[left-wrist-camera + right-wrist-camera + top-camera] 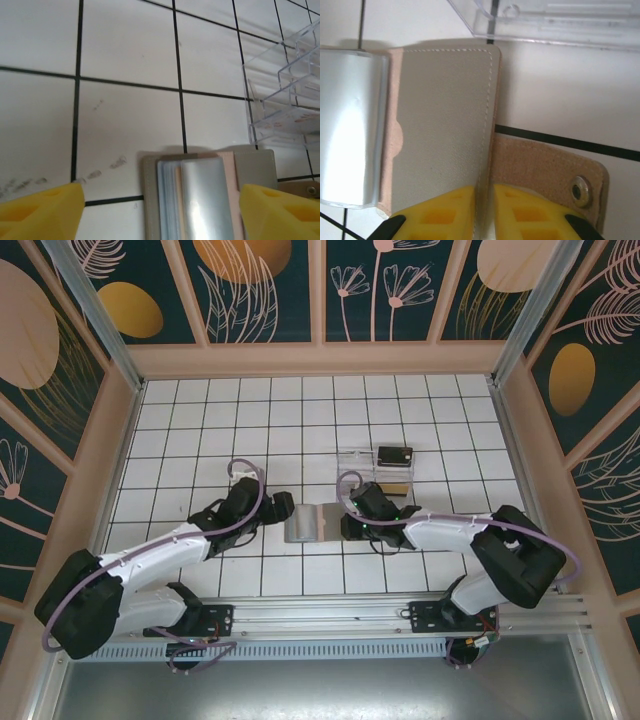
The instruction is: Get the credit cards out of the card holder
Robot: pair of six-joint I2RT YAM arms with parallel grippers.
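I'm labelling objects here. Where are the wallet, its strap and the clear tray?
wallet point(442, 125), right wrist view, grey flap.
strap point(540, 167), right wrist view, tan middle.
clear tray point(280, 92), left wrist view, side wall.

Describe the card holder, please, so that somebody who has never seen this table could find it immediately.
On the white tiled table, look at the middle, between the left gripper and the right gripper. The card holder lies flat there. It is opaque grey with a tan strap tab, while the tray behind it is clear plastic.
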